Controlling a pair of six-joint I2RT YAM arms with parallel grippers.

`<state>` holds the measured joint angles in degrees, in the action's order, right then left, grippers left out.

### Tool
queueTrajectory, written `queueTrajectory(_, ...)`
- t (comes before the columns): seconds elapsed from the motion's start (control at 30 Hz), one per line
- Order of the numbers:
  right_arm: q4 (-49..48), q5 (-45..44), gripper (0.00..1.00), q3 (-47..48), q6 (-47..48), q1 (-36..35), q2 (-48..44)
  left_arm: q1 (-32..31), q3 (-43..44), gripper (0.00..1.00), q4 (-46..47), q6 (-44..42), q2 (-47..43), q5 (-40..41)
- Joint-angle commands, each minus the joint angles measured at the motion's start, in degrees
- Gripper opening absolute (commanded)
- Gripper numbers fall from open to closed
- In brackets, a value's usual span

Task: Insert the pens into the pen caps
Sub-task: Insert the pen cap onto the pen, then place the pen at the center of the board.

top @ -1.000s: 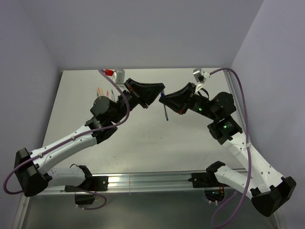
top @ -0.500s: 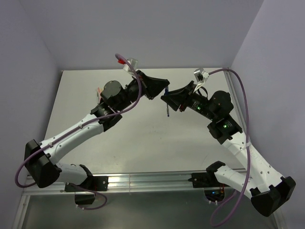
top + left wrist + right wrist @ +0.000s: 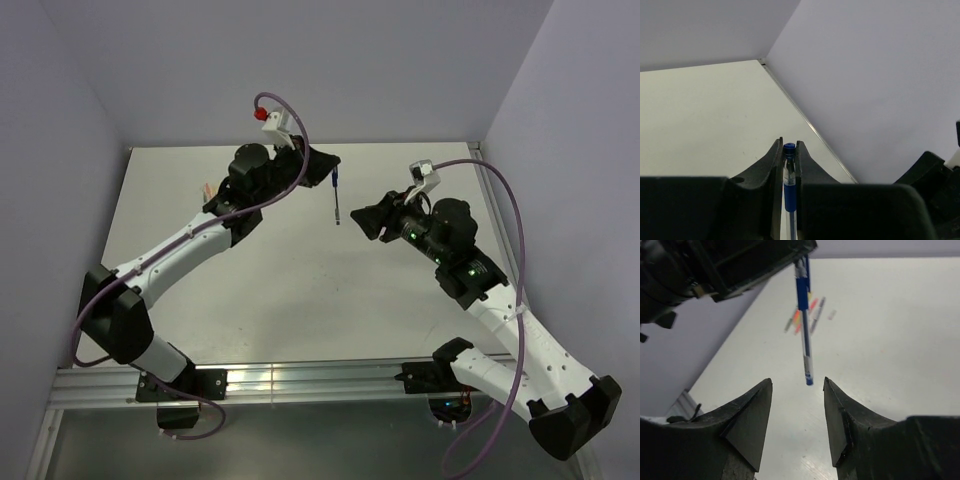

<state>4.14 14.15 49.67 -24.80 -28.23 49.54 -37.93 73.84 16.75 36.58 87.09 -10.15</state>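
Observation:
A thin blue pen [image 3: 337,203] hangs upright above the back of the table from my left gripper [image 3: 331,172], which is shut on its top end. In the left wrist view the pen's dark blue tip [image 3: 789,148] sits pinched between the two fingers, where the left gripper [image 3: 789,151] closes. My right gripper [image 3: 362,219] stands open just right of the pen and apart from it. In the right wrist view the pen [image 3: 804,325] hangs beyond the open right gripper [image 3: 796,382]. Several more pens [image 3: 806,315] lie blurred on the table behind it. No loose pen caps can be made out.
A few pink and orange sticks [image 3: 207,188] show at the back left, partly behind the left arm. Purple walls close the table [image 3: 300,290] at the back and on both sides. A metal rail [image 3: 300,378] runs along the near edge between the arm bases.
My right gripper has opened off the blue pen and drawn back to the right. The left arm has swung down and toward the back, carrying the pen with it.

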Motion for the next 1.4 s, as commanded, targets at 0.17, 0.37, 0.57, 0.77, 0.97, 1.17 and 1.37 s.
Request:
queueTrajectory(0.17, 8.42, -12.3, 0.55, 3.15, -0.34, 0.1, 1.34, 1.98, 13.5, 0.0, -6.37, -2.74, 18.42, 5.85)
queueTrajectory(0.37, 12.55, -14.06, 0.56, 6.67, -0.6, 0.02, 3.81, 3.3, 28.97, 0.0, -16.3, -2.83, 36.45, 5.93)
queueTrajectory(0.57, 13.52, -14.06, 0.57, 7.63, -0.34, 0.1, 4.78, 4.18, 37.15, 0.0, -21.67, -2.83, 45.87, 4.8)
queueTrajectory(0.77, 13.7, -14.06, 0.57, 7.81, -0.16, 0.19, 5.92, 5.41, 39.01, 0.01, -23.25, -2.13, 49.84, 2.95)
queueTrajectory(0.97, 13.0, -13.54, 0.57, 7.99, -0.08, 0.1, 7.15, 5.85, 37.87, 0.1, -22.91, -1.86, 51.34, 2.95)
queueTrajectory(1.17, 13.09, -13.36, 0.57, 7.81, 0.19, 0.19, 7.68, 6.29, 36.64, 0.18, -21.76, -1.42, 51.17, 3.56)
queueTrajectory(1.37, 12.91, -13.01, 0.57, 7.9, 0.36, 0.1, 8.38, 6.82, 34.79, 0.29, -20.53, -1.6, 48.97, 3.47)
